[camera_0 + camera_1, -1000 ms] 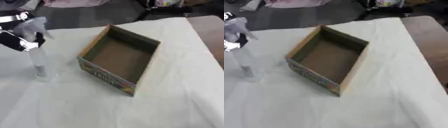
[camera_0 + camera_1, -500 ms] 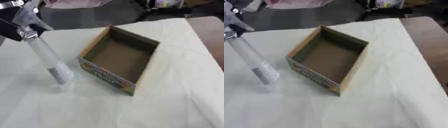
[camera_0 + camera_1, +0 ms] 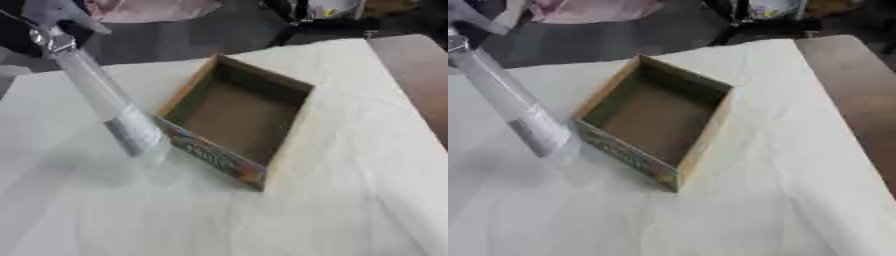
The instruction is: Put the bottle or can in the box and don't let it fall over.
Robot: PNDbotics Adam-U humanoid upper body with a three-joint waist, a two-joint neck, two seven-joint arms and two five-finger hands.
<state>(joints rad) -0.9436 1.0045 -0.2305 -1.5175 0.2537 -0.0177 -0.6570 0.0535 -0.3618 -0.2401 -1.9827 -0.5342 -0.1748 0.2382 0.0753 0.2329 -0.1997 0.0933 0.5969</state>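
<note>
Left hand (image 3: 54,20) clamped on bottle (image 3: 109,102) top, bottle now tilted (upright earlier), nearer the box (image 3: 241,120)

The open box (image 3: 236,120) stands unobstructed above; the tilted bottle (image 3: 109,102) crowds its left wall.

The surface (image 3: 350,200) was covered by a wrinkled off-white cloth (image 3: 131,215), with bare brown top showing at the far right edge. An open, empty cardboard box (image 3: 236,117) with a colourful printed front sat directly on the cloth, turned at an angle, left of centre. Whether the tilted clear bottle (image 3: 114,107) just beside the box's left side touched the cloth could not be told.
</note>
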